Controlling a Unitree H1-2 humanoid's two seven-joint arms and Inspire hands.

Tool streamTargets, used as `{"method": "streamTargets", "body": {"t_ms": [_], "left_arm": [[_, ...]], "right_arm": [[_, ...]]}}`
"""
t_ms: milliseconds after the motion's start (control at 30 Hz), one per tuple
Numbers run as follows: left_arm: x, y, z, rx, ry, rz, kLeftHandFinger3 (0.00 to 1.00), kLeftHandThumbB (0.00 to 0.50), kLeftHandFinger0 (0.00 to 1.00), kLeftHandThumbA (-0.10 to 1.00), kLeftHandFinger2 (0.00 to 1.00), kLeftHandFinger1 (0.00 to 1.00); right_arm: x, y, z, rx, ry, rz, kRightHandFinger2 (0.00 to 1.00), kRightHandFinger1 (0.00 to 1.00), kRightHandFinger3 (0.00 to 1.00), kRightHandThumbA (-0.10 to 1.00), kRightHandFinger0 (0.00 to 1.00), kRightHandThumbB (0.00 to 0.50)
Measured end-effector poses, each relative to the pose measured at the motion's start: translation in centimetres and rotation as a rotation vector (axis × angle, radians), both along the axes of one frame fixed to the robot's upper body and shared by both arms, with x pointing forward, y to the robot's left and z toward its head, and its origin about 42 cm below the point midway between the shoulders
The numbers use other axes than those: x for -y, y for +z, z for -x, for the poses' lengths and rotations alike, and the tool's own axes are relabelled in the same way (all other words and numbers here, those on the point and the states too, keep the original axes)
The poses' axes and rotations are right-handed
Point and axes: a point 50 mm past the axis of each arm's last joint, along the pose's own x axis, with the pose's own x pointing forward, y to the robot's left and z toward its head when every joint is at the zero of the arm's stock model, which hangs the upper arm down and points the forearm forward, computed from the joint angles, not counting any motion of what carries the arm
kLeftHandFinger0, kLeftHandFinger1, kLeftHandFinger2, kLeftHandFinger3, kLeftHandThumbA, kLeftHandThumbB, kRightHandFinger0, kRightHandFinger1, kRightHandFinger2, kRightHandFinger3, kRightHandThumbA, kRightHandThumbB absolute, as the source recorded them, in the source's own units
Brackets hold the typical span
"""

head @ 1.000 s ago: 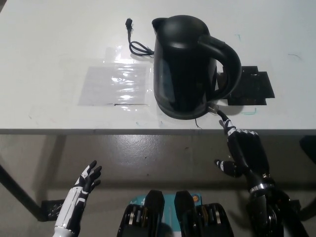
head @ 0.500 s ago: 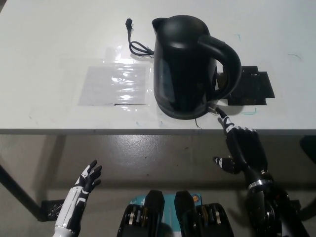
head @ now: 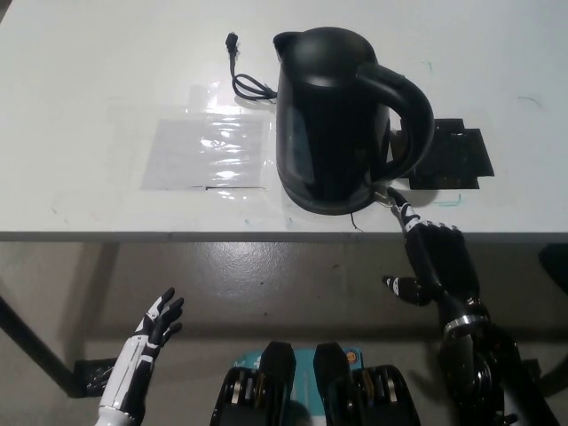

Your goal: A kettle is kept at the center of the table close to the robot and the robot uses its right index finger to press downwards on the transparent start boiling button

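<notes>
A black kettle (head: 337, 115) stands upright on the white table (head: 106, 80), near its front edge, handle to the right. Its small transparent button (head: 383, 193) sits at the foot of the handle. My black right hand (head: 435, 257) reaches up from below the table edge with one finger stretched out; that fingertip (head: 396, 197) touches the button, the other fingers curled in. My white left hand (head: 151, 333) rests low at the lower left, below the table, fingers spread and holding nothing.
A black cord with plug (head: 241, 71) lies behind the kettle at the left. A clear plastic sheet (head: 209, 151) is taped to the table left of the kettle. A black flat pad (head: 453, 160) lies to its right.
My right hand has crept slightly forward, keeping the stretched finger at the button at the kettle's base. The left hand and the kettle have not moved.
</notes>
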Motion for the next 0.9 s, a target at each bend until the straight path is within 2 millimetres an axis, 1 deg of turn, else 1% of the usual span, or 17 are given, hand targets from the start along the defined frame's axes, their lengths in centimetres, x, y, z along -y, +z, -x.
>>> {"method": "streamTargets", "body": {"t_ms": [67, 133, 233, 333, 400, 533, 733, 800, 867, 900], "left_arm": [[0.0, 0.0, 0.0, 0.000, -0.001, 0.000, 1.00, 0.236, 1.00, 0.98, 1.00, 1.00], [0.0, 0.0, 0.0, 0.000, -0.001, 0.000, 1.00, 0.233, 1.00, 0.97, 1.00, 1.00], [0.0, 0.0, 0.0, 0.000, -0.001, 0.000, 1.00, 0.244, 1.00, 0.97, 1.00, 1.00], [0.0, 0.0, 0.0, 0.001, -0.001, 0.000, 1.00, 0.234, 1.00, 0.97, 1.00, 1.00], [0.0, 0.0, 0.0, 0.001, -0.001, 0.000, 1.00, 0.237, 1.00, 0.97, 1.00, 1.00], [0.1, 0.0, 0.0, 0.001, -0.004, 0.000, 1.00, 0.238, 1.00, 0.97, 1.00, 1.00], [0.1, 0.2, 0.0, 0.008, -0.004, 0.000, 1.00, 0.231, 1.00, 0.97, 1.00, 1.00], [0.1, 0.3, 0.0, 0.008, -0.005, 0.000, 1.00, 0.230, 1.00, 0.96, 1.00, 1.00], [0.1, 0.3, 0.0, 0.009, -0.005, 0.000, 1.00, 0.230, 1.00, 0.95, 1.00, 1.00], [0.1, 0.3, 0.0, 0.009, -0.004, 0.000, 1.00, 0.227, 1.00, 0.96, 1.00, 1.00]], "right_arm": [[0.0, 0.0, -0.1, -0.002, -0.001, 0.001, 0.00, 0.00, 1.00, 1.00, 0.00, 0.175], [0.0, 0.0, -0.2, -0.002, -0.001, 0.001, 0.00, 0.00, 1.00, 1.00, 0.00, 0.176], [-0.1, 0.1, -0.4, -0.002, 0.000, 0.003, 0.00, 0.00, 1.00, 1.00, 0.00, 0.181], [-0.2, 0.0, -0.7, -0.009, 0.001, 0.008, 0.00, 0.00, 1.00, 1.00, 0.00, 0.194], [-0.2, 0.1, -0.9, -0.012, 0.000, 0.009, 0.00, 0.00, 1.00, 1.00, 0.00, 0.195], [-0.1, -0.3, -1.1, -0.026, -0.003, 0.016, 0.01, 0.00, 1.00, 1.00, 0.00, 0.188], [0.0, -0.9, -1.3, -0.048, -0.007, 0.024, 0.00, 0.00, 1.00, 1.00, 0.00, 0.191], [0.0, -0.8, -1.4, -0.048, -0.007, 0.024, 0.00, 0.00, 1.00, 1.00, 0.00, 0.185], [-0.1, -0.7, -1.7, -0.048, -0.007, 0.026, 0.00, 0.00, 1.00, 1.00, 0.00, 0.190], [-0.1, -0.7, -1.8, -0.048, -0.007, 0.026, 0.00, 0.00, 1.00, 1.00, 0.00, 0.184]]}}
